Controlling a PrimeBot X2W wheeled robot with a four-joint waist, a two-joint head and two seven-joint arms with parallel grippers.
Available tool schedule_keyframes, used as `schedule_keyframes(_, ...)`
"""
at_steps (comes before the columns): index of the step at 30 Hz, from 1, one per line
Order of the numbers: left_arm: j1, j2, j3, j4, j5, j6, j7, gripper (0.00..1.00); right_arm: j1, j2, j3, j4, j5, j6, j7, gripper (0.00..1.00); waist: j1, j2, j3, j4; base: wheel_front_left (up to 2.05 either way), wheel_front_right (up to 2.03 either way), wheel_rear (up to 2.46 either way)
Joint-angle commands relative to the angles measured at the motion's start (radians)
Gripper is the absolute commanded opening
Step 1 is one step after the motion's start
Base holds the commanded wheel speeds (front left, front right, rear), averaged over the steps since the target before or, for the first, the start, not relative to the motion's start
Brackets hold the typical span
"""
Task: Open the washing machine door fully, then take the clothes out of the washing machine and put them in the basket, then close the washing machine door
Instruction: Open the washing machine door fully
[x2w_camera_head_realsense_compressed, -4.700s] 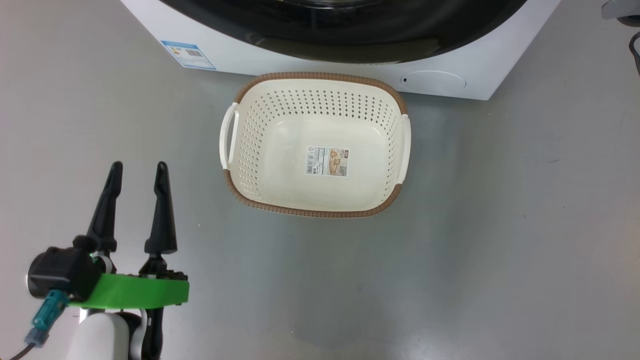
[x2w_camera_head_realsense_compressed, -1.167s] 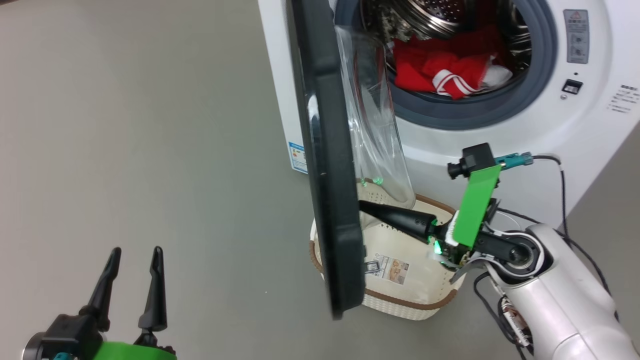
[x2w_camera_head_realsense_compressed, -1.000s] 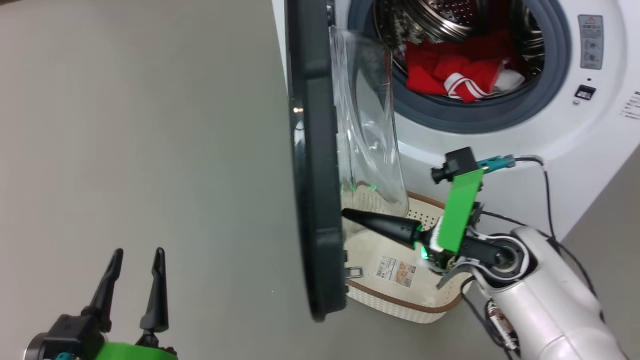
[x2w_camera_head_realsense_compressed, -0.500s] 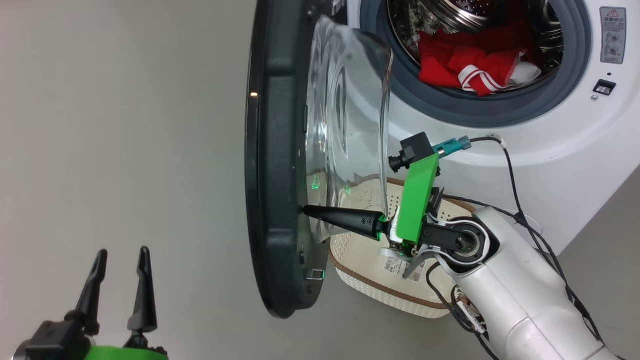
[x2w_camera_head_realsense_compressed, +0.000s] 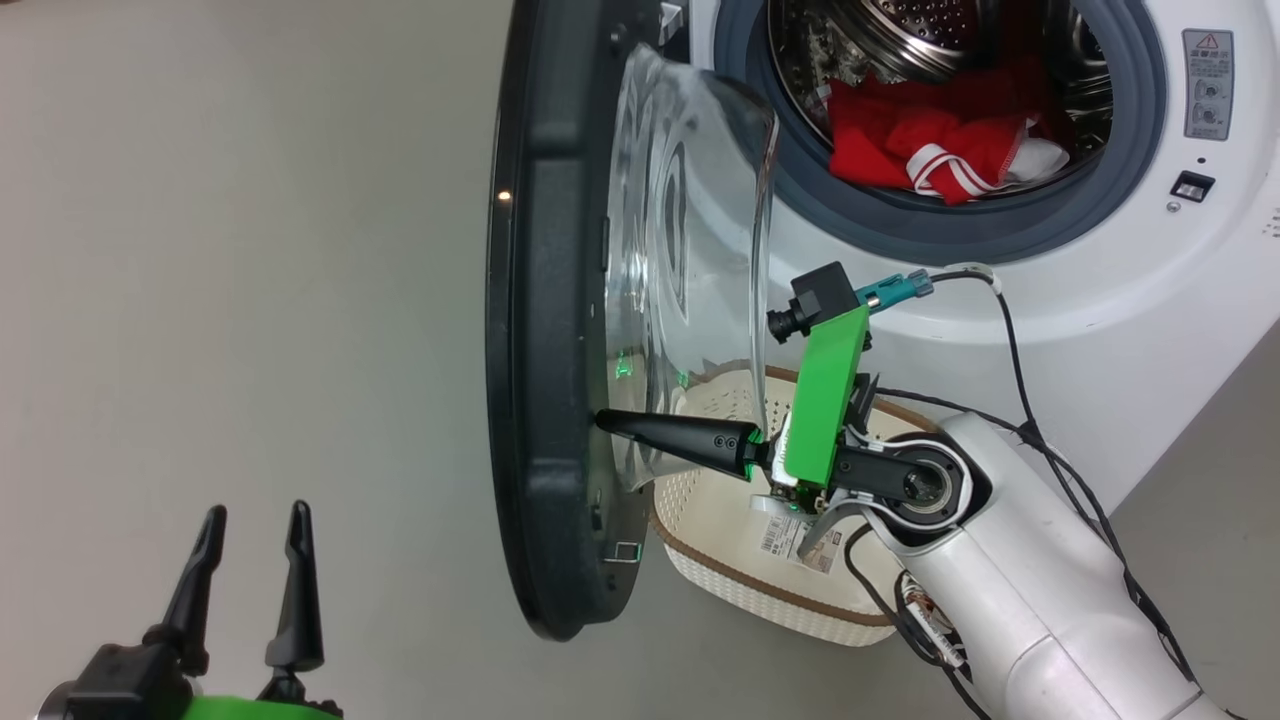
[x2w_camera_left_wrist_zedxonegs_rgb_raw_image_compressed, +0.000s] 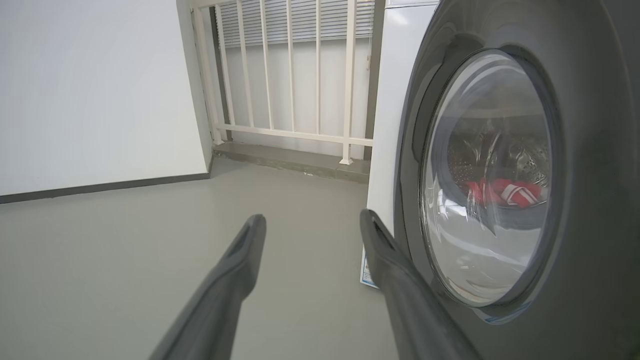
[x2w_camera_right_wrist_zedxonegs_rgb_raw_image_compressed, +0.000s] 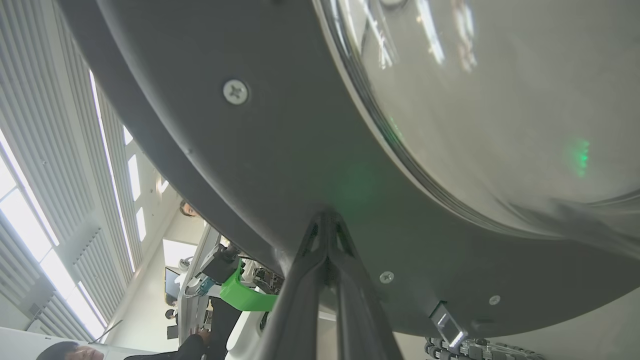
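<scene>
The washing machine door (x2w_camera_head_realsense_compressed: 540, 330) has swung wider; I keep my right hand (x2w_camera_head_realsense_compressed: 603, 419) clenched, tips against its inner rim to push, left hand (x2w_camera_head_realsense_compressed: 255, 520) released, idle.

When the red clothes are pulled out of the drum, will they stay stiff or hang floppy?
Probably floppy: the clothes lie crumpled in folds inside the washing machine. Likely light, since they look like thin fabric. A hanging fold may drag on the grey seal.
</scene>
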Motion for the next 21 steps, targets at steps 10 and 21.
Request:
schedule_keyframes(10,-0.036,0.027,0.018,-0.003,0.002,-0.003,-0.005,1.00,0.020,0.017,-0.022,-0.067,-0.005,0.009,-0.023,0.00,0.0001,0.0000,-0.013,-0.007,0.00,0.00,0.00)
schedule_keyframes(21,-0.038,0.037,0.030,0.017,-0.006,-0.003,-0.005,1.00,0.101,-0.025,-0.042,-0.165,-0.055,0.009,-0.103,1.00,0.0001,0.0000,-0.037,-0.041,0.00,0.00,0.00)
